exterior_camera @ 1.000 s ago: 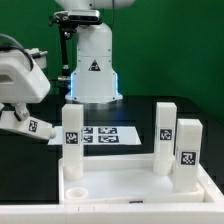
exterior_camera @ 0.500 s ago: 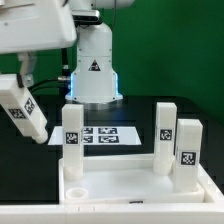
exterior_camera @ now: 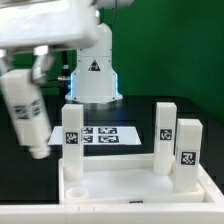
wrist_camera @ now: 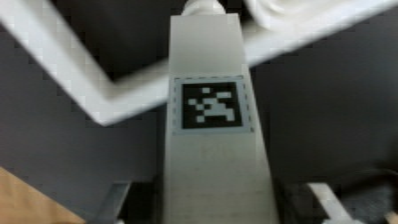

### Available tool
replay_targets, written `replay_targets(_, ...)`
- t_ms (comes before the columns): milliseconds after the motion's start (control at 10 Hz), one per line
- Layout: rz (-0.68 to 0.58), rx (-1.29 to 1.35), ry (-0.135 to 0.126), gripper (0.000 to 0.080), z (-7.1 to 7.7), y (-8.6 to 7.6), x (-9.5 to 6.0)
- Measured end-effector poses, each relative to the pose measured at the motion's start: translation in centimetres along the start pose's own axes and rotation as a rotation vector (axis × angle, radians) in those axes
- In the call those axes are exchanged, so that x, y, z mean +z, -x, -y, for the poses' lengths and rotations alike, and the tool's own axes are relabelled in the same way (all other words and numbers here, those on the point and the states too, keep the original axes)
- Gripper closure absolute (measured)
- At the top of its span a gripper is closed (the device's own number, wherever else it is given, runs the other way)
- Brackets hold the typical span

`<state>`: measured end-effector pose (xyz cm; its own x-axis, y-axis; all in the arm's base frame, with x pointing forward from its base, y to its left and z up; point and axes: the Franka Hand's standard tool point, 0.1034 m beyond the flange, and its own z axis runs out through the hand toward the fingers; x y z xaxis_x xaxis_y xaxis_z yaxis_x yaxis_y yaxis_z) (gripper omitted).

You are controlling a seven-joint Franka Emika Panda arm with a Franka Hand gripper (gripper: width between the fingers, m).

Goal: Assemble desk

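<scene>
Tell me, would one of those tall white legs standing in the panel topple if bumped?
Probably not. The leg is tall and narrow, but its socket holds it upright. It looks like rigid plastic, and the panel may steady it.

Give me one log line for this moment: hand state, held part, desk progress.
hand: shut on leg | held leg: in air, tilted, at exterior view's left | panel: three legs standing in it | near-left socket: empty

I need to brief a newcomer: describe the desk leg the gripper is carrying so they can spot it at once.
Start at the white square panel at the front of the exterior view, where three legs stand upright in its corners. Look up and to the exterior view's left, under the robot's white arm. There the fourth leg hangs in the air, slightly tilted, the only one off the panel.
</scene>
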<state>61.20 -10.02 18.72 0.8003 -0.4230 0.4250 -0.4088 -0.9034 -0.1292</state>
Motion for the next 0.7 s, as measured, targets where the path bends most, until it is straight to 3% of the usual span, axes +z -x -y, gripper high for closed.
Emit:
replay_targets(200,-0.095,0.085,-0.034,0.0515,5.2,1.1,0.1)
replay_targets(300,-0.138,0.091,-0.031,0.0515,5.7,2.0,0.6)
replay_targets(600,-0.118,0.073,-0.025,0.0515,5.5,2.2,0.9)
replay_targets(700,-0.115,-0.025,-0.019,0.0515,6.1,2.9,1.4)
